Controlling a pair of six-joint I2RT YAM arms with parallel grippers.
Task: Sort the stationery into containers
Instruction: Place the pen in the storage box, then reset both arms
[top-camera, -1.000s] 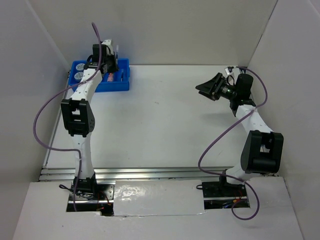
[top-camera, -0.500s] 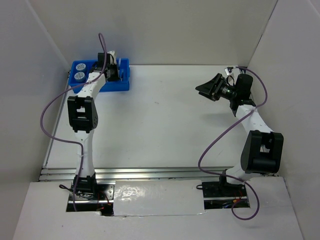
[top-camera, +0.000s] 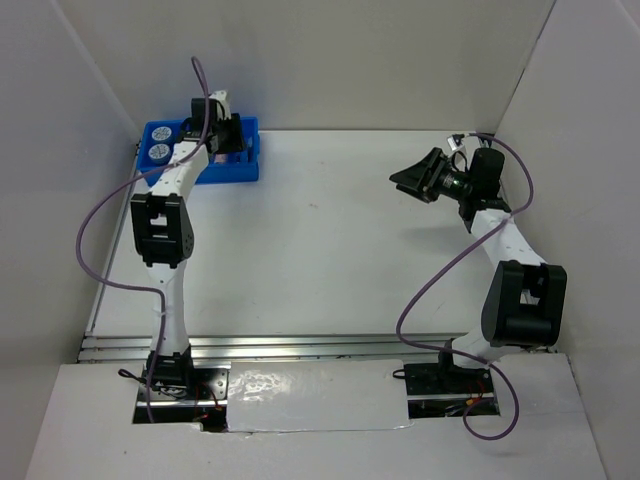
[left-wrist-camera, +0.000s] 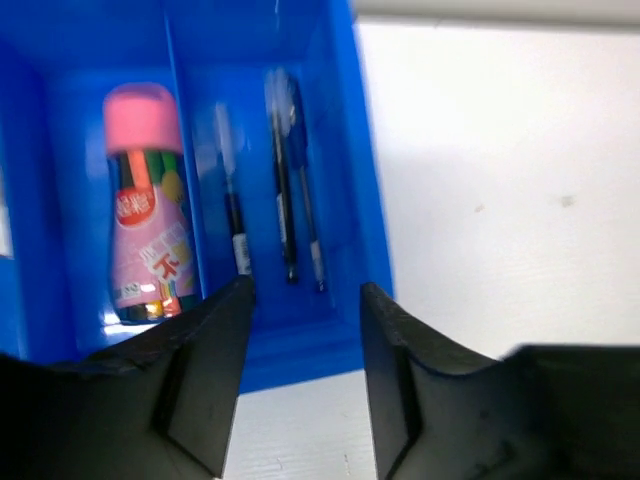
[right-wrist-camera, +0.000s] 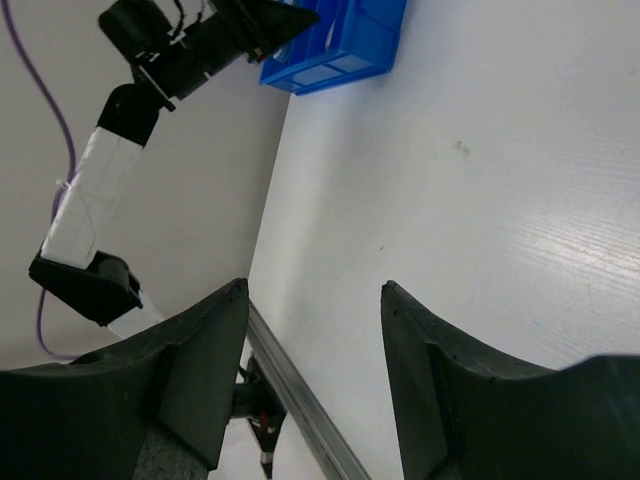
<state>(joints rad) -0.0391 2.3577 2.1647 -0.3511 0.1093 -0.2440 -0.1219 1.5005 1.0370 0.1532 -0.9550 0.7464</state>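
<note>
The blue tray (top-camera: 232, 172) stands at the far left corner of the table. Two tape rolls (top-camera: 160, 143) lie in its left end. In the left wrist view a pink tube (left-wrist-camera: 145, 210) fills one compartment of the tray (left-wrist-camera: 345, 190), and three thin pens (left-wrist-camera: 285, 200) lie side by side in the compartment to its right. My left gripper (left-wrist-camera: 305, 300) hovers over the tray's near wall, open, with nothing between its fingers. My right gripper (top-camera: 413, 176) hangs open and empty above the right side of the table, pointing left.
White walls close in the table at the left, back and right. An aluminium rail (top-camera: 300, 346) runs along the near edge. The right wrist view shows the left arm (right-wrist-camera: 190, 50) above the tray (right-wrist-camera: 335, 45) across bare white tabletop.
My left gripper has gone from shut to open over the tray and moved slightly lower. The right arm has barely moved.
</note>
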